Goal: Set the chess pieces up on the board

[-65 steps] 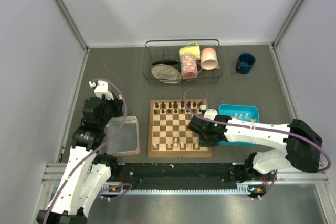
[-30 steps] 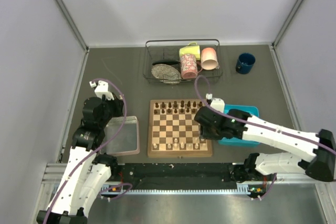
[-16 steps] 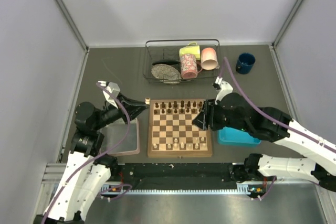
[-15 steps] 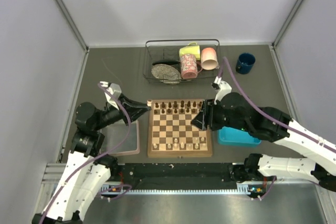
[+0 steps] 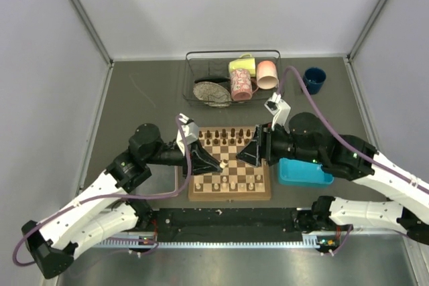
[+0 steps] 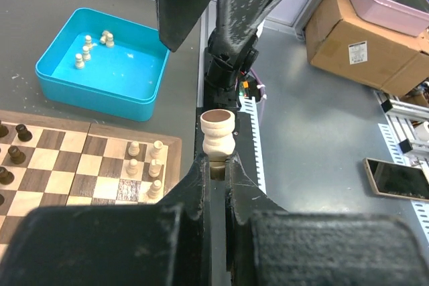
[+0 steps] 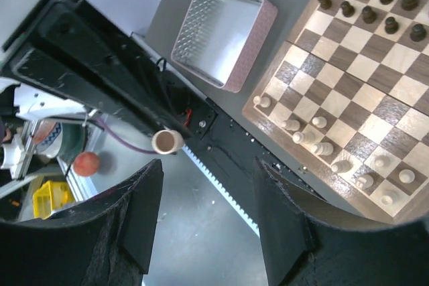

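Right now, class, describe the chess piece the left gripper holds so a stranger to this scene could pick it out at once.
Find the chessboard in the middle of the table; the left gripper reaches over it. Pinched in its tips is one pale cream piece. The other cream pieces stand on the board or sit in the blue tray; this one alone is held up.

The grey table (image 5: pixel 134 98) bears the board (image 5: pixel 228 196). A blue tray (image 5: pixel 305 173) lies just right of it and a pinkish tray (image 7: pixel 251 51) just left. A wire basket (image 5: pixel 231 52) and mug (image 5: pixel 312 80) stand behind.
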Robot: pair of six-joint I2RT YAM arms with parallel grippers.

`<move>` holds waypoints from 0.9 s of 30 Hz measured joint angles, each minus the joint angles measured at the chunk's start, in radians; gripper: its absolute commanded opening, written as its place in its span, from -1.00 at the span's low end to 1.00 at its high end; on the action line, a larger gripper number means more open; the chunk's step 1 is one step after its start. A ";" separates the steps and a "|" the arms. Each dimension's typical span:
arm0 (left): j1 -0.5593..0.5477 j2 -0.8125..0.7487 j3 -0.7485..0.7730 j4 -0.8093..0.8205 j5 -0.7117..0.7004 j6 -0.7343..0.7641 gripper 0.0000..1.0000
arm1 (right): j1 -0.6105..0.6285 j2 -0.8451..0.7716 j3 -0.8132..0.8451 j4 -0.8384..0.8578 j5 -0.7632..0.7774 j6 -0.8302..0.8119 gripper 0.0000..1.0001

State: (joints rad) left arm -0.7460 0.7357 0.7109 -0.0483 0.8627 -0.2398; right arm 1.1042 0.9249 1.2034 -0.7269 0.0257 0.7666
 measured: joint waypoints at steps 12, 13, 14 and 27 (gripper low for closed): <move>-0.088 0.102 0.062 -0.066 -0.042 0.085 -1.00 | 0.000 0.022 0.017 0.009 -0.101 -0.015 0.09; -0.092 0.107 0.065 -0.067 -0.045 0.087 -1.00 | 0.000 0.031 0.017 0.009 -0.106 -0.015 0.09; -0.096 0.113 0.068 -0.068 -0.047 0.090 -1.00 | 0.000 0.037 0.017 0.009 -0.110 -0.015 0.09; -0.114 0.125 0.073 -0.088 -0.072 0.112 -1.00 | 0.000 0.072 0.015 0.009 -0.130 -0.016 -0.04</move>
State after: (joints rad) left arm -0.8604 0.8604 0.7837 -0.1364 0.7910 -0.1276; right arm 1.1042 0.9970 1.2182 -0.7181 -0.1043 0.7506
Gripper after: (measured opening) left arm 0.048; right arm 0.488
